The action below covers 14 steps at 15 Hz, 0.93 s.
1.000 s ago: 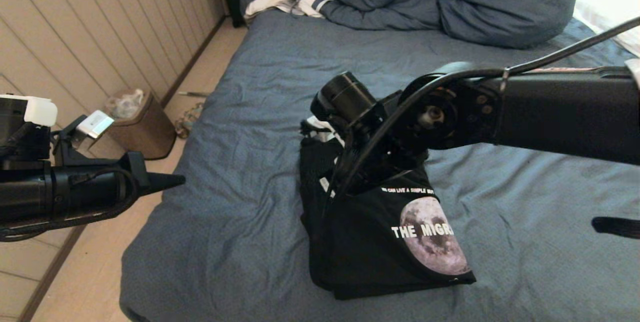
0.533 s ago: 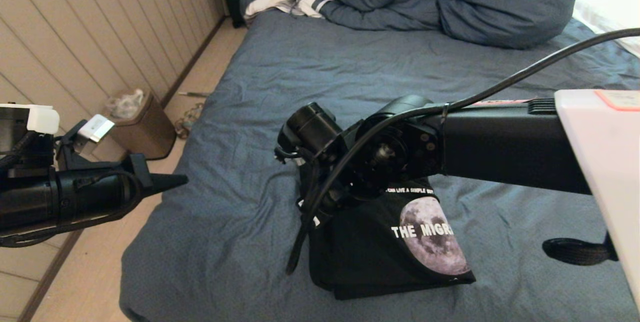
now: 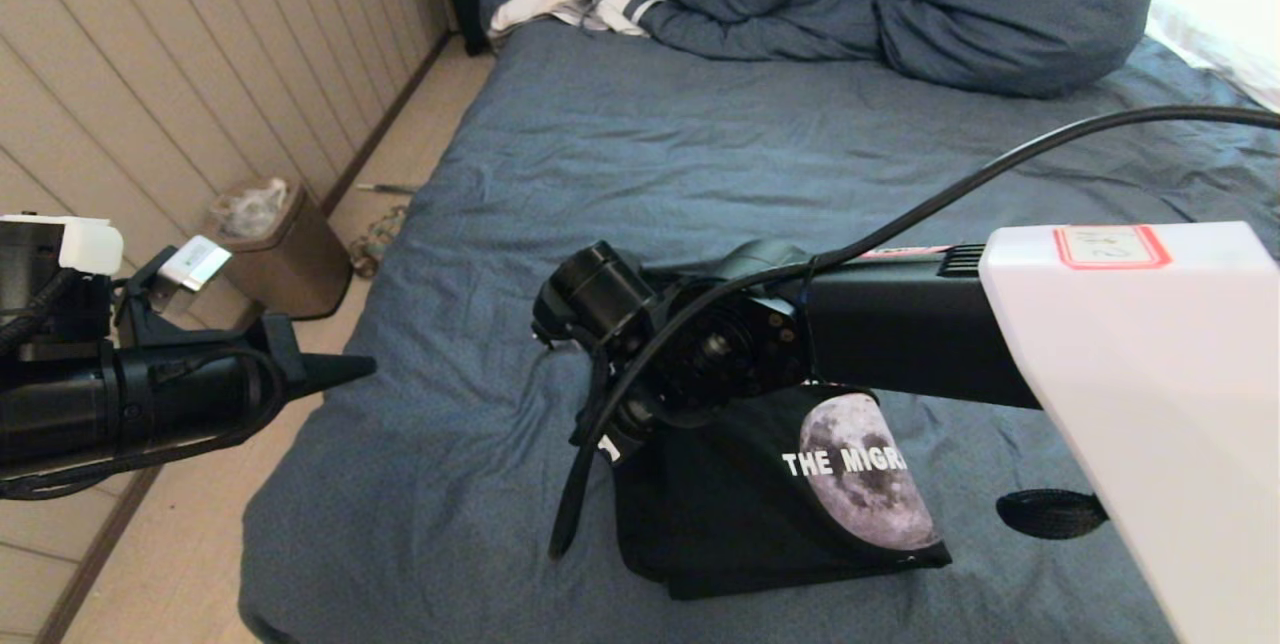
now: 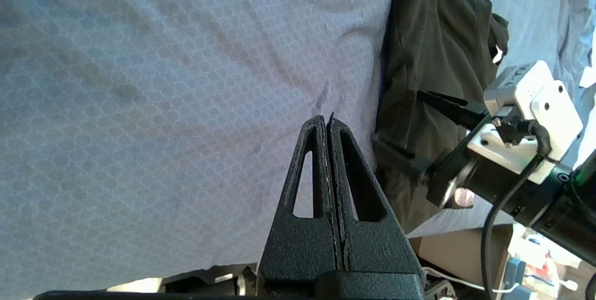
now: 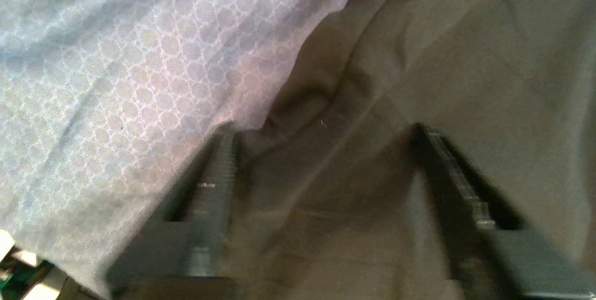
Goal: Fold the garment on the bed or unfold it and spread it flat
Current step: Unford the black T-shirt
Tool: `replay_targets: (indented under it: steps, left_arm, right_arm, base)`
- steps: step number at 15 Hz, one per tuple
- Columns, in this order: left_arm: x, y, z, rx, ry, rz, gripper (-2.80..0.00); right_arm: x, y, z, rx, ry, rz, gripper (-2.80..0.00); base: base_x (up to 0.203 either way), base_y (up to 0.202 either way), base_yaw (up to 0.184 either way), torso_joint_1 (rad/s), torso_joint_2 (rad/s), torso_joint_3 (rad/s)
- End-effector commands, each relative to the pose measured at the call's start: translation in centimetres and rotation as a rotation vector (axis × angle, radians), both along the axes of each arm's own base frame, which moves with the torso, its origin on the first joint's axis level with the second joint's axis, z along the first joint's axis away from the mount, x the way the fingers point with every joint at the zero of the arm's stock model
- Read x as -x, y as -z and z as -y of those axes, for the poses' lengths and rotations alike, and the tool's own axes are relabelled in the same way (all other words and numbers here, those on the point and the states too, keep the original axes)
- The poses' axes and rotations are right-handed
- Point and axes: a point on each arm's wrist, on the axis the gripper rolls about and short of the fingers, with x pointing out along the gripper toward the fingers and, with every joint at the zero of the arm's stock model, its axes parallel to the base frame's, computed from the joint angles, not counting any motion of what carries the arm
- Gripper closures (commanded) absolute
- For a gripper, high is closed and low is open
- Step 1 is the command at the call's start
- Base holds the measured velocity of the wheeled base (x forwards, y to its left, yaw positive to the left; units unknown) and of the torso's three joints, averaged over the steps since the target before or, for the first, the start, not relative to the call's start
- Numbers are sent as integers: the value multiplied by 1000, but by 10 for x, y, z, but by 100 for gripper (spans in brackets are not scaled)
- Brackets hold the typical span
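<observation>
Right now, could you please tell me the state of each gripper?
Left gripper: fingers shut, holding nothing, over the bed beside the garment.
Right gripper: fingers open, holding nothing, just above the garment.

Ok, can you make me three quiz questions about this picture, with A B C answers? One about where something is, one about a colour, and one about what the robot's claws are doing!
1. Where does the T-shirt lie?
A. On the bed, near its front edge
B. On the floor
C. Inside the bin

2. What colour is the bed's sheet?
A. Red
B. Slate blue
C. Yellow

3. How do the two grippers stand?
A. Both wide open
B. Left open, right shut
C. Left gripper shut, right gripper open

Answers:
1. A: the folded black shirt, moon print up, rests on the sheet close to the bed's near edge.
2. B: the wrinkled sheet is slate blue all over.
3. C: the left fingers press together over the bed, holding nothing, while the right fingers stand apart over the shirt's black cloth.
</observation>
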Motion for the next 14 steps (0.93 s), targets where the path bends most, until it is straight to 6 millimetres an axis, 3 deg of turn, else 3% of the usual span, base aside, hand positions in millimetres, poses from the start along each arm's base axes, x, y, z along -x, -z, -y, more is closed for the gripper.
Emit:
replay_targets:
  steps: [1, 8, 12, 14]
  left_arm:
    - [0, 0, 0, 4, 2, 0, 0]
    - [0, 1, 1, 14, 17, -8, 0]
    - [-1, 2, 1, 15, 18, -11, 0]
    - [-1, 2, 1, 16, 17, -14, 0]
  right_arm:
    - [0, 1, 0, 7, 1, 1, 0]
    - [3, -8, 4, 0, 14, 16, 0]
    - [9, -40, 19, -53, 34, 72, 0]
    - [10, -64, 37, -94, 62, 108, 0]
  base:
    - [0, 0, 0, 0, 0, 0]
    - [0, 0, 0, 0, 0, 0]
    - [0, 0, 0, 0, 0, 0]
    - [0, 0, 0, 0, 0, 0]
